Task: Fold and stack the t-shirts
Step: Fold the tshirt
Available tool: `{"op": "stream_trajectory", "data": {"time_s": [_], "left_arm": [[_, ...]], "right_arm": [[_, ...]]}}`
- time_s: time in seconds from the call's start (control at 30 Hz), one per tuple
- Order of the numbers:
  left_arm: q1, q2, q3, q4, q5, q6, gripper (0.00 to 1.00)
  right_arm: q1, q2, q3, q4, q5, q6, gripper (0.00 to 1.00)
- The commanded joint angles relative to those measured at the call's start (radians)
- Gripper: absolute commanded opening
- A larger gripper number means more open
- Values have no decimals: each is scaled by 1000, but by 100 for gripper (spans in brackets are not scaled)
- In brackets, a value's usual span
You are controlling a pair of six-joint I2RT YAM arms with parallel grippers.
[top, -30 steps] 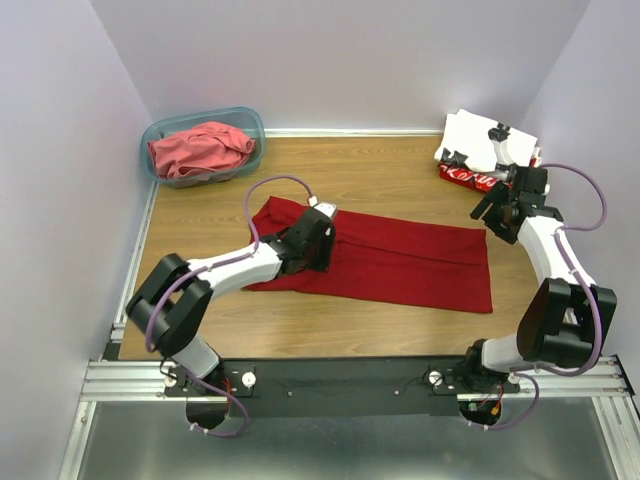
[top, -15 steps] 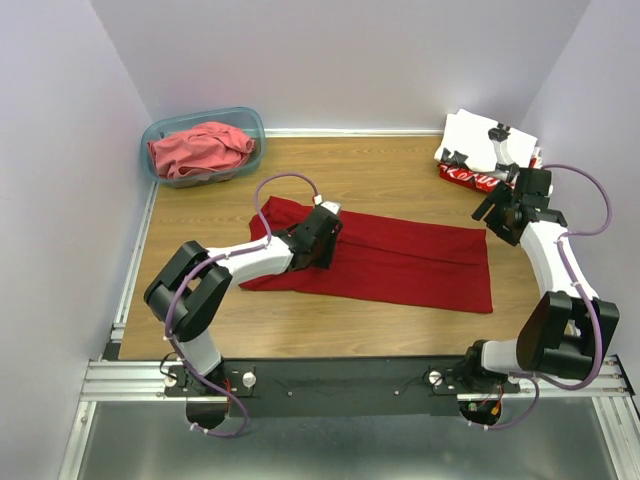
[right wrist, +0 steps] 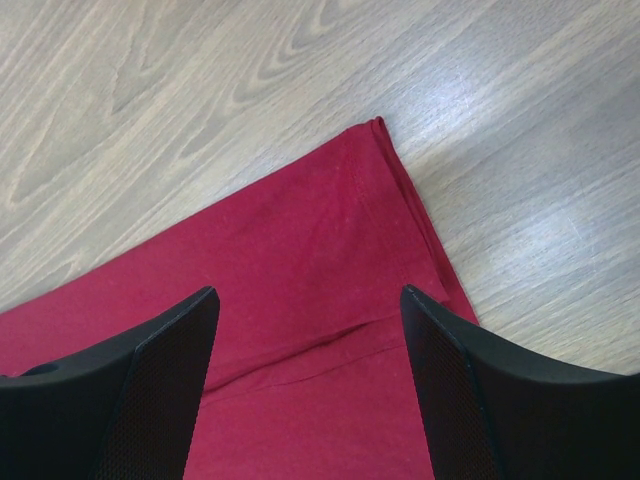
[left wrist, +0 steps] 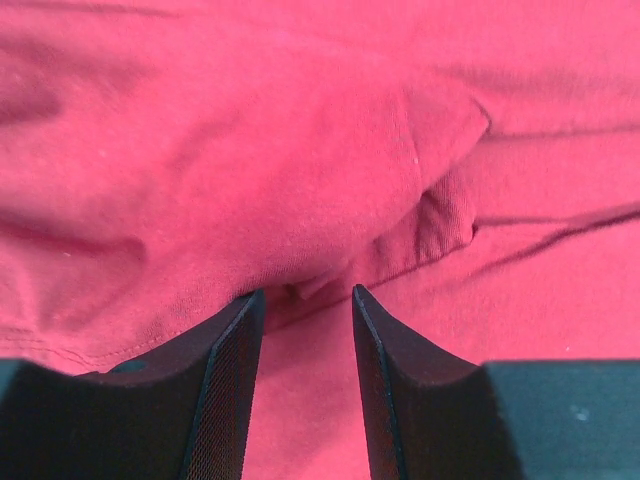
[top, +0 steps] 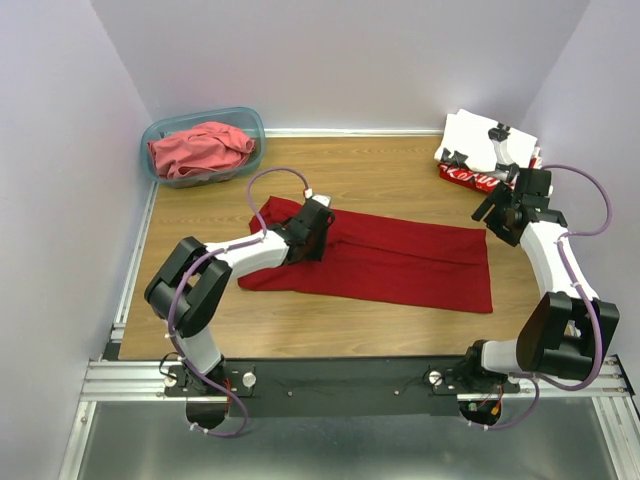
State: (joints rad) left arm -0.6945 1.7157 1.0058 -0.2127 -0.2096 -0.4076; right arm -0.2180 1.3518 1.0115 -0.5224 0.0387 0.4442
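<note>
Since the earlier frame my left gripper (left wrist: 305, 310) shifted leftward, jaws parted over limp deep-red cotton t-shirt (top: 400, 262); pinch doubled edge.

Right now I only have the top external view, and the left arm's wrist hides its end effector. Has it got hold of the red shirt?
Observer: Not that I can see. In the left wrist view, the left end effector has its fingers narrowly apart, with a small ridge of the deep red shirt just at their tips.
Operator: And the right end effector?
Observer: The right wrist view shows it wide open above the shirt's corner, with nothing between its fingers.
Operator: Is that corner lying flat?
Observer: Yes, it lies flat on the table, with only a shallow crease further in.
</note>
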Motion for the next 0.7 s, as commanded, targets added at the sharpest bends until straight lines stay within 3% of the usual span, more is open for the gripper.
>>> {"op": "stream_trajectory", "data": {"time_s": [0.0,0.27,0.67], "left_arm": [[10,15,33,1,-33,26,48],[16,38,48,10,-11,30,46],[13,41,43,13,26,24,34]], "right_arm": [[-6,-5,-14,-24,-8,-10,80],[-4,-2,-17,-25,-3,-16,80],[-6,10,-13,-27,-2,-16,80]]}}
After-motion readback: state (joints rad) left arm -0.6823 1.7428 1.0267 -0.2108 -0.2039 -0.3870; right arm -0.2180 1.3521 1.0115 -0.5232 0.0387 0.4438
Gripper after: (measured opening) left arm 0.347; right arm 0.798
